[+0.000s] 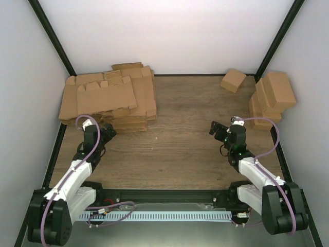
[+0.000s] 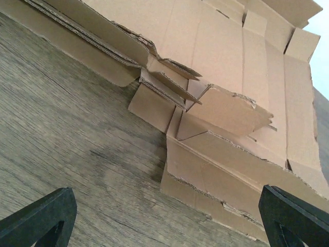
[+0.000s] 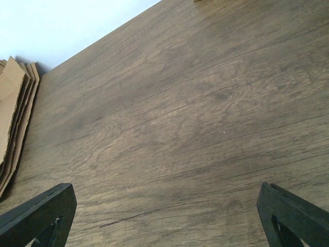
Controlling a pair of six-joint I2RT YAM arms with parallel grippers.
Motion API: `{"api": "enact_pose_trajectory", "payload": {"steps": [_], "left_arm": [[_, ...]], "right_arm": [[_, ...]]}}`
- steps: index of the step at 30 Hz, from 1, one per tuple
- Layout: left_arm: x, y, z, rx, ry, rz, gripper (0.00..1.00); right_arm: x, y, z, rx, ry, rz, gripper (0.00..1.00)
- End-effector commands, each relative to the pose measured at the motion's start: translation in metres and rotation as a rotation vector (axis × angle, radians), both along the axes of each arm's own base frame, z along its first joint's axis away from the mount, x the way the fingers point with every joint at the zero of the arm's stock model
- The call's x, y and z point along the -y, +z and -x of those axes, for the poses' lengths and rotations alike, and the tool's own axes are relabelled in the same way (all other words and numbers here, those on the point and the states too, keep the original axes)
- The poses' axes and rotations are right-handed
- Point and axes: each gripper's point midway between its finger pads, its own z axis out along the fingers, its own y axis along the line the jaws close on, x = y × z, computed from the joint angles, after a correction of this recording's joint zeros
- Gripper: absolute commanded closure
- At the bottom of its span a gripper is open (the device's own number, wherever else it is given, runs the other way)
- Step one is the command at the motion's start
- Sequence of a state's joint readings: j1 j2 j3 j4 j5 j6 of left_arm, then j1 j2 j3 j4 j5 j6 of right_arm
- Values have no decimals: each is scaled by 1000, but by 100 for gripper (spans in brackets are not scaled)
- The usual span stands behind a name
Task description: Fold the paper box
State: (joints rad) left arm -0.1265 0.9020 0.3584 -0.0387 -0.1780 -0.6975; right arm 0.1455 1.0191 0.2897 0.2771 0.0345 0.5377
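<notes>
Paper box blanks (image 1: 110,98) lie stacked beside the wide-open left claw (image 1: 109,131)

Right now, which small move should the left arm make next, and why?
Probably ease the left gripper forward to the near edge of the stack of flat cardboard. Its jaws stand open and empty, the stack lies just ahead of it, and no sheet is out for folding yet.
</notes>
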Motion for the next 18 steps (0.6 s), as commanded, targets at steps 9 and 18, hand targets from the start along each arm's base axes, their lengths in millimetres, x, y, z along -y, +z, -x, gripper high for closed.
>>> {"api": "enact_pose_trajectory", "payload": {"steps": [9,18], "left_arm": [[18,21,-28,-24,-116,-84,0],[48,26,-82,-230,-152,-419,0]], "right_arm": [[-6,-7,-1,-47,5,-53,0],[-18,-4,4,-53,61,-98,0]]}}
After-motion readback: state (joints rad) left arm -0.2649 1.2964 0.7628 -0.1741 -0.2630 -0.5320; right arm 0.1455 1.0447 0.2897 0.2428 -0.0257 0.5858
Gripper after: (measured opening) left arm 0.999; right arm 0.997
